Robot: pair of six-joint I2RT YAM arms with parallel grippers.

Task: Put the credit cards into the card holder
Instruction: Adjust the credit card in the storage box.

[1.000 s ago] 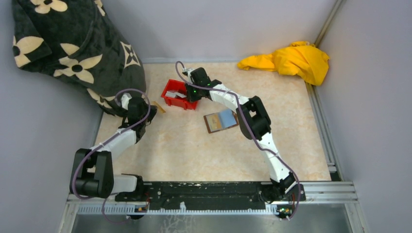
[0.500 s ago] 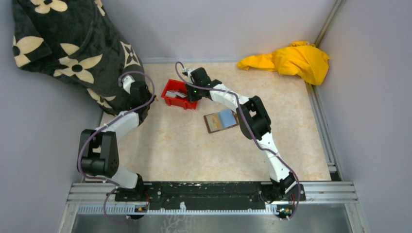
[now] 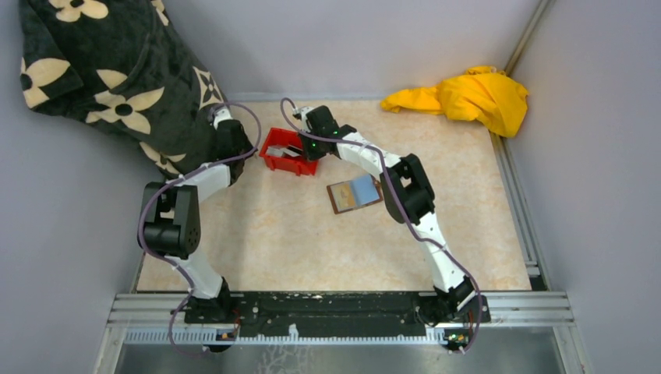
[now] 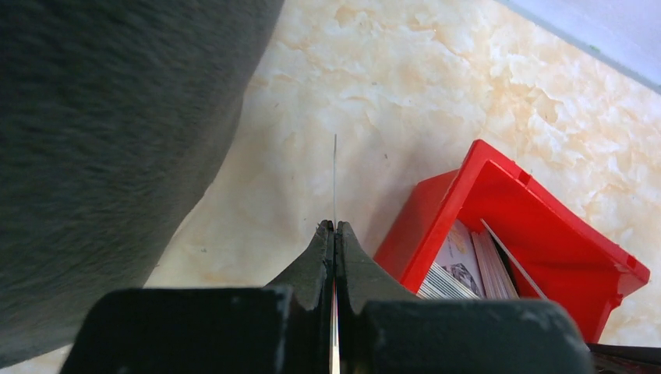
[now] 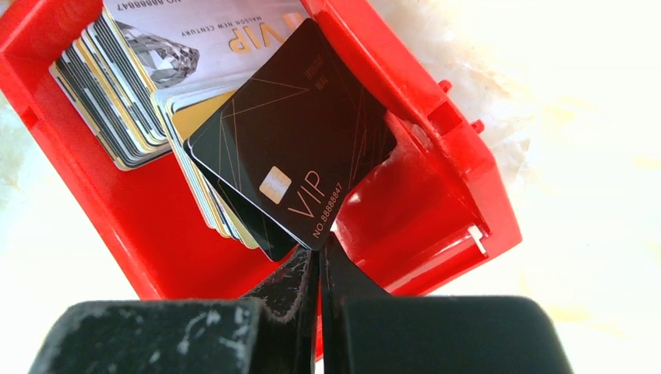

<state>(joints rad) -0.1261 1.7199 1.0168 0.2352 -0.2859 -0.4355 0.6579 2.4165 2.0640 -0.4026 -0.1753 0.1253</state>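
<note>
My left gripper (image 3: 245, 154) is shut on a thin credit card, seen edge-on in the left wrist view (image 4: 335, 179), just left of the red bin (image 3: 284, 153). My right gripper (image 3: 302, 148) is over that bin with its jaws shut. In the right wrist view its tips (image 5: 319, 243) touch the corner of a black VIP card (image 5: 296, 148), which leans on a stack of cards (image 5: 117, 86). The brown card holder (image 3: 340, 199) lies open on the table right of the bin, with a light blue card (image 3: 364, 188) on it.
A black blanket with cream flowers (image 3: 117, 70) hangs at the far left, close behind my left arm. A yellow cloth (image 3: 468, 93) lies at the far right corner. Grey walls enclose the table on three sides.
My left arm has swung forward, carrying its card between the blanket and the red bin. The right arm has stayed at the bin.
</note>
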